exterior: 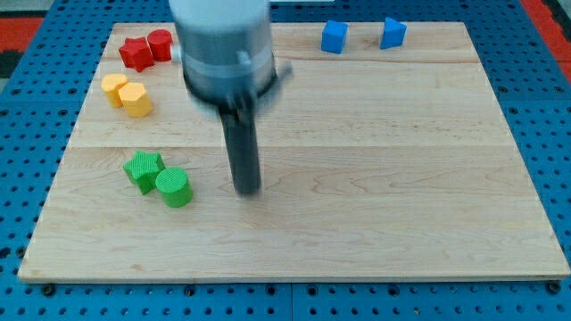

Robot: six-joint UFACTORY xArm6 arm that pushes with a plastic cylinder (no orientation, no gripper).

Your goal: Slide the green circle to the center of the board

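My tool [247,189], a straight dark rod with no jaws to open or close, stands on the wooden surface [375,178] holding nothing; its lower end meets the wood left of the middle, touching no block. The rod and the grey housing above it appear blurred.

Eight blocks lie on the surface, two of each of three colours plus two green. Two red ones, the red star [136,53] and the red cylinder [160,44], sit touching at the top-left corner. Just below them, along the left edge, are two yellow ones, the yellow round block [113,88] and the yellow hexagon [136,100], side by side. Two blue ones, the blue cube [334,37] and the blue wedge [393,32], stand apart near the top edge, right of centre.

The green circle [175,187] lies near the left edge, toward the bottom-left corner, pressed against the green star [143,168]. It sits just to the view's left of my tool, near but not touching.
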